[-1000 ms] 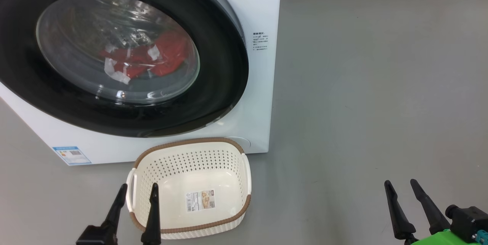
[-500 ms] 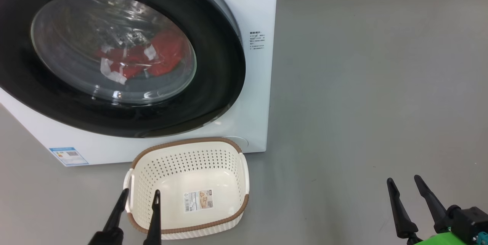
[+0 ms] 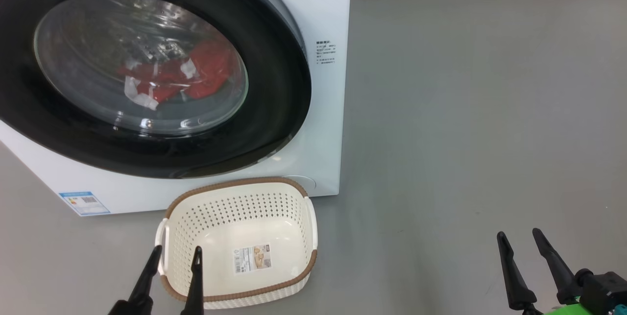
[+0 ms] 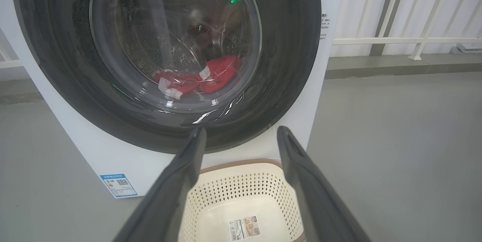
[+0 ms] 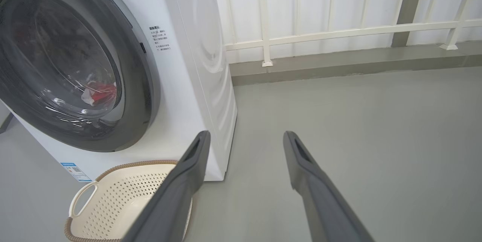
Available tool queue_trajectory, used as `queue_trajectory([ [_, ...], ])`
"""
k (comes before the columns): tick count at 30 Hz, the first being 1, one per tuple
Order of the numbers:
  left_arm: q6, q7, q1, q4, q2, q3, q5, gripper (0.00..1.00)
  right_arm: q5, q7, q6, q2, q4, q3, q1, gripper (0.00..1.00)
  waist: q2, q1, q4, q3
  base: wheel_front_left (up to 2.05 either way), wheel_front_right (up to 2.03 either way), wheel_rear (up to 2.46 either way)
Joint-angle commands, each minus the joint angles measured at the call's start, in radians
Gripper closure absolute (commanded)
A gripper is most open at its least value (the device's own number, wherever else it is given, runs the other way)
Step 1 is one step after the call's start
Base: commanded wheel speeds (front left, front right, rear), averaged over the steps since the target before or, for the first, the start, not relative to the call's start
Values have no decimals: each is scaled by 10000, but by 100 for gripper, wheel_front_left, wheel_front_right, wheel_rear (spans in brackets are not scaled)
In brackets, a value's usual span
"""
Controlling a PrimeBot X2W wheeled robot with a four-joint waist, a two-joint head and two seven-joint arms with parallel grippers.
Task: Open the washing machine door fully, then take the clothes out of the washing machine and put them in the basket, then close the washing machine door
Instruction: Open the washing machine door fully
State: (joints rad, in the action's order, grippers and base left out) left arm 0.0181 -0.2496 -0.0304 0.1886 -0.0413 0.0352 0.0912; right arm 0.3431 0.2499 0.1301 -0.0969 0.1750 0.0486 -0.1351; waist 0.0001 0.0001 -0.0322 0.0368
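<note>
Hovers with left gripper (image 3: 177, 249) parted and empty above the near rim of the basket (image 3: 235, 202), right gripper (image 3: 518, 232) likewise spread, grasping nothing, well apart over the floor (image 3: 465, 109). Faces the washing machine door (image 3: 274, 109) — shut on the washing machine (image 3: 323, 11), red clothes (image 3: 196, 72) behind its glass.

basket (image 3: 294, 197) before washing machine (image 3: 323, 6) | clothes (image 3: 205, 72) in drum behind door (image 3: 274, 84)

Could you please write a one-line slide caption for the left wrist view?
Open left tool facing the washing machine door, red clothes behind its glass, empty basket on the floor below.
</note>
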Motion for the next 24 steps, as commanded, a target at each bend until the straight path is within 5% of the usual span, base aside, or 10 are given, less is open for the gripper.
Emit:
queue_trajectory([
  [1,10,-122,137,-261,-91,-323,127,0,26,118,6,-162,-336,-223,268,16,-1,-1,6,30,0,0,0],
  [3,8,-122,172,-273,-91,-317,167,0,274,118,6,-115,-441,-302,445,100,-1,-1,10,64,0,0,0],
  [14,-170,-122,557,-416,-90,201,709,0,3475,118,6,-39,-849,-1406,3730,100,-1,-1,373,756,0,0,0],
  [24,-190,-122,1286,-268,-90,693,1000,0,4946,118,6,-729,-377,-2380,6470,100,-1,-1,1124,1769,0,0,0],
])
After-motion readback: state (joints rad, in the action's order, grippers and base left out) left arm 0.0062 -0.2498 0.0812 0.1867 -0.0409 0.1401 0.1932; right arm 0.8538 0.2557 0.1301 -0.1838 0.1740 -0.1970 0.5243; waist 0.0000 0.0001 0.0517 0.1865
